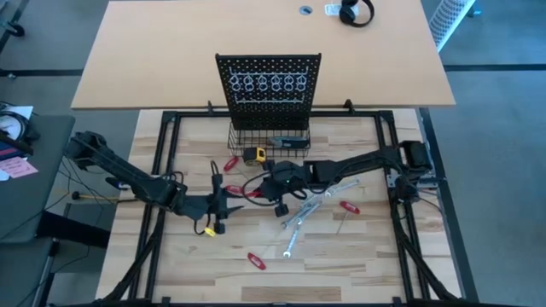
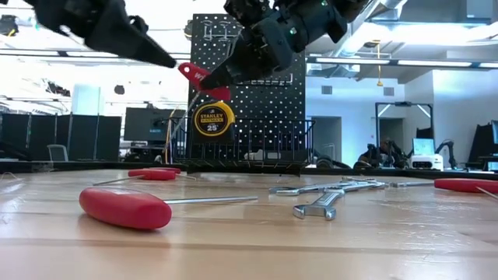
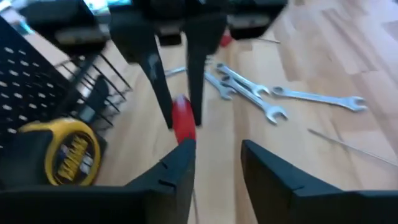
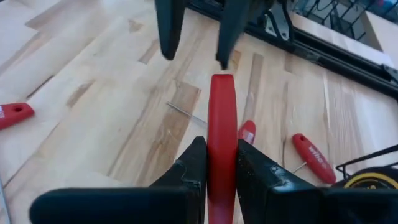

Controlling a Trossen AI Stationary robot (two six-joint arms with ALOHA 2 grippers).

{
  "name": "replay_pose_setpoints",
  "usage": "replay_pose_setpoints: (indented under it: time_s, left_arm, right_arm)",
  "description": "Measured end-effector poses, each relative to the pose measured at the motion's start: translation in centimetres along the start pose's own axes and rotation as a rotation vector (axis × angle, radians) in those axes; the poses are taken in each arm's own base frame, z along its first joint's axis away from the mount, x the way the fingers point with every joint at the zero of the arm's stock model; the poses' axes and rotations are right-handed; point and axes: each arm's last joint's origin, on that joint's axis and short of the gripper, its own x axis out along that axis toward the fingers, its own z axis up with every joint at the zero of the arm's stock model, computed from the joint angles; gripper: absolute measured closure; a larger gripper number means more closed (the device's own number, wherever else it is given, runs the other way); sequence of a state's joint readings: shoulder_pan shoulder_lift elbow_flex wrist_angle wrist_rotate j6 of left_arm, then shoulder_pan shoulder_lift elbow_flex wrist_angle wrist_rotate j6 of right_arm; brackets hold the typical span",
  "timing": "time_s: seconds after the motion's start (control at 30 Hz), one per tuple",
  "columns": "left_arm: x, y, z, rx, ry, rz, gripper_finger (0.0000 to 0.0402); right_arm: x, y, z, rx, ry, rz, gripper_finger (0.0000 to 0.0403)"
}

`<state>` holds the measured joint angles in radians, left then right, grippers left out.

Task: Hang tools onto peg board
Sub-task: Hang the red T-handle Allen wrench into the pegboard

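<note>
The right gripper [image 4: 221,163] is squeezed tight on a red tool handle [image 4: 222,130], held up in the air in front of the peg board [image 2: 249,85]. The left gripper [image 3: 217,158] faces it with fingers apart, perhaps just off the handle's tip.

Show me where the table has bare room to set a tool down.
Free: the bare wood right of the red-handled screwdriver, toward the frame rail, and the near left corner left of the red tool. Crowded: the middle, where the wrenches lie crossed, and in front of the wire basket, around the tape measure.
</note>
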<state>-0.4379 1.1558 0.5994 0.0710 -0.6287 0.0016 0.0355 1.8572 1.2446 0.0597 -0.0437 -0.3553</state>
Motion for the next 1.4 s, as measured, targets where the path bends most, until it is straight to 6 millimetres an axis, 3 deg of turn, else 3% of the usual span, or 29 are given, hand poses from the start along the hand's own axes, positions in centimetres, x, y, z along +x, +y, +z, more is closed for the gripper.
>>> replay_pose_setpoints:
  time_s: [0.17, 0.47, 0.7, 1.07, 1.3, 1.4]
  left_arm:
    - [0.7, -0.1, 1.6, 0.008, -0.006, 0.112, 0.0248]
    - [3.0, -0.7, 1.6, 0.004, 0.055, 0.142, 0.0240]
    - [3.2, -0.1, 1.0, -0.052, 0.111, 0.166, 0.0272]
    - [3.2, 0.0, 1.2, -0.079, 0.099, 0.136, 0.0364]
    - [3.2, -0.1, 1.2, -0.084, 0.096, 0.128, 0.0382]
    - [3.1, -0.2, 1.2, -0.099, 0.095, 0.124, 0.0382]
  right_arm:
    - [0.0, 0.1, 0.0, -0.001, 0.001, 0.000, 0.0341]
    - [0.0, 0.2, 0.1, 0.005, -0.001, 0.003, 0.0341]
    - [0.0, 0.2, 0.1, 0.005, -0.004, 0.001, 0.0341]
    - [0.0, 0.2, 0.1, 0.004, -0.002, 0.002, 0.0340]
    - [0.0, 0.1, -0.1, 0.007, 0.011, 0.005, 0.0281]
    - [-1.1, -0.4, -0.3, 0.013, 0.093, -0.023, 0.0252]
